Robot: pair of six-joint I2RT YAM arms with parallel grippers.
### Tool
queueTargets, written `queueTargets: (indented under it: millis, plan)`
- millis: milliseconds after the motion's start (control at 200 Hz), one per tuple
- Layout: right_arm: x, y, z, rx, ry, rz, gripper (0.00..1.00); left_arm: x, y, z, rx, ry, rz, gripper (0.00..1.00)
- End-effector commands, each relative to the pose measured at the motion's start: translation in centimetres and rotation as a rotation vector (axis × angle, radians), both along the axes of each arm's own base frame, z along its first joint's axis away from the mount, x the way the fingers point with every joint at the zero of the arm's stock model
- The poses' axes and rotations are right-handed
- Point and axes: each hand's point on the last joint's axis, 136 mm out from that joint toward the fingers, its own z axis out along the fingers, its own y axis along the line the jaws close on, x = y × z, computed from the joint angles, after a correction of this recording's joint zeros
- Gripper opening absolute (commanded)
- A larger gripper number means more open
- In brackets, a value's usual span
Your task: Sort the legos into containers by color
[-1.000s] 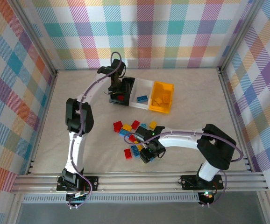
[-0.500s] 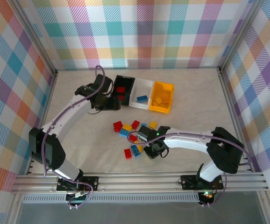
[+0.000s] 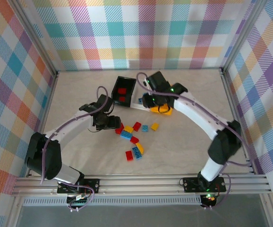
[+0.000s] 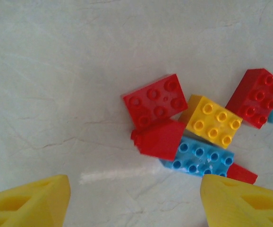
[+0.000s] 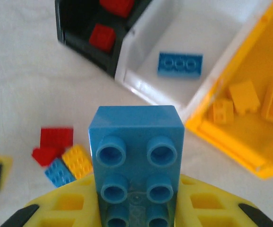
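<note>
By the joined glossy plastic bins (image 5: pixel 198 33), black, white, yellow: clenching a studded blue plastic brick (image 5: pixel 135 142) in right jaws, with left jaws parted over jumbled bricks (image 4: pixel 212 120) on pale veined surface (image 4: pixel 56 61).

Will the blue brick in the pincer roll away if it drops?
Probably not: the blue brick has flat sides and square corners, so it should bounce a little and settle. It looks hard, so it likely won't bend or break. Its smooth plastic may be a bit slippery in the right pincer.
</note>
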Motion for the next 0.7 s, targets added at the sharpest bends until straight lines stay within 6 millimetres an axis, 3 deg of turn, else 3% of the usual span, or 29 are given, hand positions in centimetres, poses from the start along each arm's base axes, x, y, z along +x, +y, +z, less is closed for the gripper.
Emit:
queueTargets:
  millis: [0, 155, 310, 535, 695]
  plan:
    - [2.6, 1.0, -2.1, -0.024, 0.059, 0.037, 0.29, 1.0, -1.3, -0.8, -0.038, -0.005, 0.007, 0.75]
    - [7.0, 1.4, -3.9, -0.024, 0.087, 0.007, 0.29, 1.2, -1.8, -2.4, -0.027, 0.029, -0.005, 0.76]
    - [10.0, 1.2, -6.4, -0.022, 0.123, -0.024, 0.29, 1.1, -1.9, -3.4, -0.015, 0.045, -0.014, 0.76]
    - [12.1, 1.7, -9.0, -0.028, 0.159, -0.021, 0.34, 1.5, -2.1, -4.5, -0.005, 0.064, -0.021, 0.73]
    - [12.7, 2.0, -9.2, -0.013, 0.157, -0.021, 0.38, 1.7, -2.3, -5.8, 0.005, 0.086, -0.028, 0.71]
